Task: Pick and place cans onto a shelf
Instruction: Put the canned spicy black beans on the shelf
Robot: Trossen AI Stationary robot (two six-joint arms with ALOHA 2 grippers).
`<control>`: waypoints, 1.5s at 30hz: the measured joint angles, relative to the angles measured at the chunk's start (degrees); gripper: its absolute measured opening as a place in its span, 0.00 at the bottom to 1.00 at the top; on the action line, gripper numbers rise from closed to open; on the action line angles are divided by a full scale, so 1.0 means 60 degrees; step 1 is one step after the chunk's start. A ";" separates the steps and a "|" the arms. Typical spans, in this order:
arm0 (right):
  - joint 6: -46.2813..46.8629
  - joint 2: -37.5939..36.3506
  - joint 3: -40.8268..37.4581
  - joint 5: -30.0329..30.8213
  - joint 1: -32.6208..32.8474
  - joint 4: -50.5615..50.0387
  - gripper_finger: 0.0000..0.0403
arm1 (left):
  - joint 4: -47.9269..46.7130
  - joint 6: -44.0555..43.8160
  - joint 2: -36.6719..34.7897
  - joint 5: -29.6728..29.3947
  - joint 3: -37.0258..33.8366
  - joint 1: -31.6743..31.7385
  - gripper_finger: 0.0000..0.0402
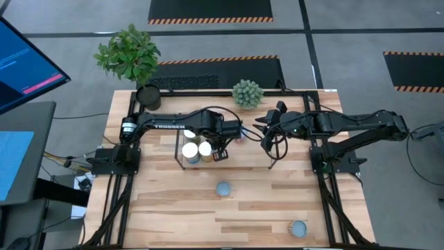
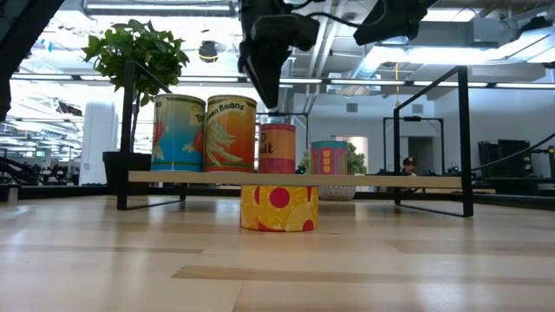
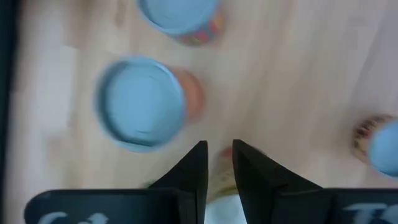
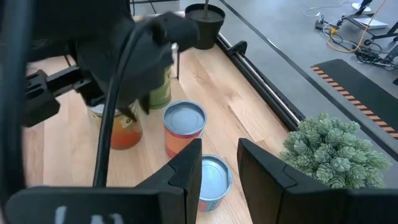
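Several cans stand upright on the shelf (image 2: 390, 181): three tall ones (image 2: 178, 133) (image 2: 230, 133), a red one (image 2: 277, 147) and a short one (image 2: 328, 158). A yellow can (image 2: 278, 208) (image 1: 223, 189) stands on the table before the shelf, another (image 1: 298, 228) near the front right corner. My left gripper (image 2: 274, 104) points down just above the red can (image 3: 142, 102), its fingers narrowly open with nothing between them. My right gripper (image 1: 266, 132) hangs open above the shelf's right part, looking toward the short can (image 4: 211, 177).
A leafy plant (image 1: 128, 55) in a black pot (image 1: 148, 96) stands at the far left corner, and a small green plant (image 1: 247, 94) sits at the far edge. The shelf's black wire frames (image 2: 464, 139) rise at its ends. Bare tabletop lies near the front edge.
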 joint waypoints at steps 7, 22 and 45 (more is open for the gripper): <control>0.0000 0.0000 0.0000 0.0000 0.0000 0.0000 0.31 | 0.0151 0.0540 -0.0007 -0.1082 0.0039 0.0314 0.15; 0.0006 0.0000 0.0006 0.0000 0.0000 -0.0067 0.31 | 0.0090 0.0514 0.0232 -0.0241 -0.0048 0.1450 0.15; 0.0017 0.0000 0.0007 -0.0007 0.0004 -0.0312 0.31 | -0.0806 0.0231 0.0198 -0.0490 -0.0413 0.1793 0.15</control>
